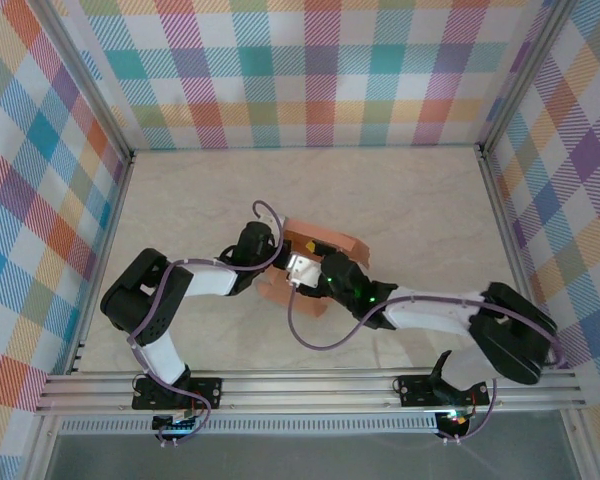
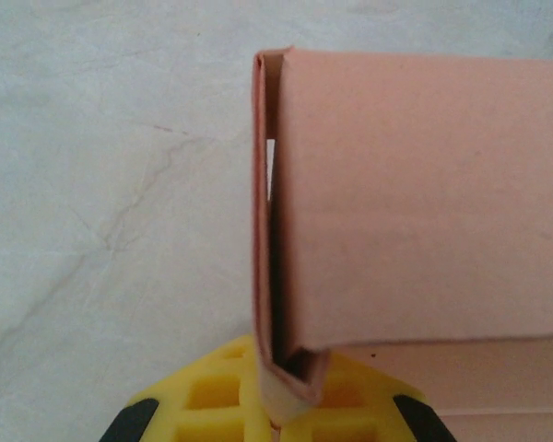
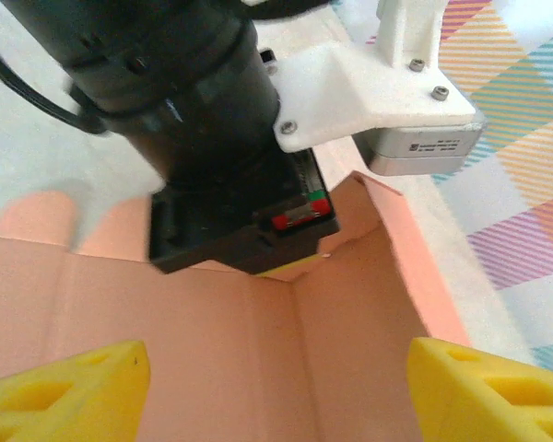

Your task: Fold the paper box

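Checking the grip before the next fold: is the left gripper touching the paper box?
Touching. The left wrist view shows the left gripper shut on the paper box, its folded corner pinched between the yellow fingers.

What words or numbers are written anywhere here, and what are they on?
Nothing here can be read.
The label on the grey block: print too small and blurred to read.
The red and green tag: no letters I can make out.
The paper box: plain, no print.
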`<state>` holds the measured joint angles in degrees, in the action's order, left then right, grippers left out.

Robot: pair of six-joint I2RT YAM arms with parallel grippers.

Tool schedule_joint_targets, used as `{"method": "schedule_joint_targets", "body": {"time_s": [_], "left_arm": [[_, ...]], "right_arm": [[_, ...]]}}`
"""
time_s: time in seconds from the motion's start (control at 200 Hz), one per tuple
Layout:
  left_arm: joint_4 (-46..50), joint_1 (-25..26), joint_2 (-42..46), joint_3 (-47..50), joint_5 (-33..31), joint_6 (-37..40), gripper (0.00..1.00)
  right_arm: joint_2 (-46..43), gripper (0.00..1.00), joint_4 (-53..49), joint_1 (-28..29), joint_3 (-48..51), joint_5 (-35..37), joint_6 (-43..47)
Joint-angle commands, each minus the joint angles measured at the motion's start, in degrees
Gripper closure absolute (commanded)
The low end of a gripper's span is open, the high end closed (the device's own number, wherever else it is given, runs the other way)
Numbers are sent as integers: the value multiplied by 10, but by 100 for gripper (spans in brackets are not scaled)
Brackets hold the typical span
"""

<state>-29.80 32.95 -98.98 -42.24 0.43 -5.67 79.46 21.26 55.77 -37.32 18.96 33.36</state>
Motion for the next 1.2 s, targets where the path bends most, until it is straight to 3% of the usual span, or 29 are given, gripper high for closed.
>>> {"method": "schedule_joint_targets", "body": {"time_s": [0.0, 0.135, 0.25, 0.405, 0.58, 1.005, 1.195], "left_arm": [[12, 4, -10, -22, 12, 15, 100], [2, 6, -17, -23, 20, 23, 100], [-4, 17, -22, -20, 21, 48, 100], [-14, 39, -20, -13, 20, 72, 99], [-26, 65, -23, -5, -2, 104, 99], [-53, 80, -59, -10, 4, 97, 98], [-59, 79, -67, -11, 15, 87, 96]], "right_arm": [[-83, 27, -114, -40, 6, -131, -151], [-160, 27, -117, -135, 0, -262, -321], [-169, 26, -141, -215, -33, -271, -463], [-101, 26, -249, -298, -125, -322, -598], [43, 30, -376, -330, -256, -443, -607], [238, 35, -309, -330, -318, -584, -651], [280, 43, -293, -330, -318, -601, -664]]}}
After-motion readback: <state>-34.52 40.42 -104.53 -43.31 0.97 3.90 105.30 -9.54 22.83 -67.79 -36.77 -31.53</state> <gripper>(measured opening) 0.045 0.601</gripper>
